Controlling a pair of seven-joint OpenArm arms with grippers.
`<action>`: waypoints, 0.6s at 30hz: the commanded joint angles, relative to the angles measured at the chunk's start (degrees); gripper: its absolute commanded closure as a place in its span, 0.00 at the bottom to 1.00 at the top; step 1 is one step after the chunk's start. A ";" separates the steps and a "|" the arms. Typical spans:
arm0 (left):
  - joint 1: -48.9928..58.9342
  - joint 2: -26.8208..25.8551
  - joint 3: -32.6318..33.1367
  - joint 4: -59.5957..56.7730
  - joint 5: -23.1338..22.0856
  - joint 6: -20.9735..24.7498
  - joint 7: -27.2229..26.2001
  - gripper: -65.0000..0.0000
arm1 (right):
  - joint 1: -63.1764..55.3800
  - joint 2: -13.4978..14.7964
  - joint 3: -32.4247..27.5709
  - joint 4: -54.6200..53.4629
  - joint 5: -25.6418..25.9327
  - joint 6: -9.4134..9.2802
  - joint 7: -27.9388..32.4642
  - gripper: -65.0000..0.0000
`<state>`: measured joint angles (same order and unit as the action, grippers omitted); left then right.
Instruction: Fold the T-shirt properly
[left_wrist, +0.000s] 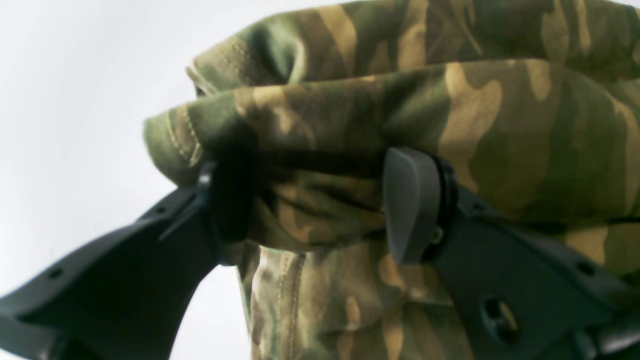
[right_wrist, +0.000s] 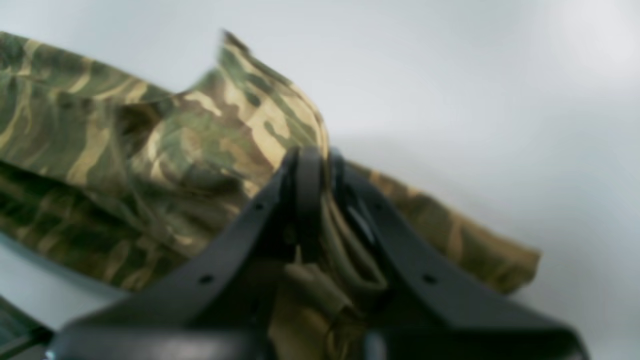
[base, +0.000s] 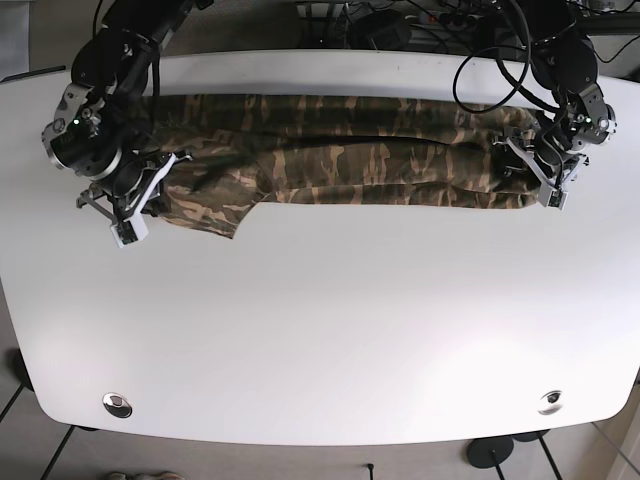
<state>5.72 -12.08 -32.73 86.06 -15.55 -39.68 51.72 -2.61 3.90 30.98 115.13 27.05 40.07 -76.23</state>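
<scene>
- T-shirt (base: 350, 165): stretched as a long band between both grippers, at the table's (base: 330, 330) far edge.
- Left gripper (left_wrist: 320, 205): jaws part open around bunched cloth.
- Right gripper (right_wrist: 320, 165): pinching a hem.
- Step in hand: lengthwise fold. Next: likely spread both ends slightly further apart.

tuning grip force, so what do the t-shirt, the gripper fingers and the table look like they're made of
T-shirt: woven cotton-like cloth, matte, camouflage print; stitched hems and soft folds show it. Left gripper fingers: dark grey moulded plastic, possibly rubbery pads, smooth and dull. Table: white hard sheet, likely laminate, faintly glossy.
</scene>
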 joint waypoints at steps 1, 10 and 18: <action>-0.31 -0.63 -0.02 0.31 0.03 0.16 0.63 0.42 | -1.04 0.98 3.70 1.22 3.77 -0.07 -0.04 0.97; -0.31 -1.68 -0.02 0.49 0.03 -0.10 0.63 0.42 | -10.44 5.90 7.22 -6.43 4.91 -0.07 11.57 0.80; -0.48 -1.51 -0.28 8.22 -0.49 -0.27 0.80 0.42 | -11.23 6.87 8.89 -0.36 5.44 -0.07 15.00 0.11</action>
<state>6.00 -12.73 -32.73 93.08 -15.11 -39.94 53.89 -14.26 10.09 39.64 113.71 31.42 39.92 -62.46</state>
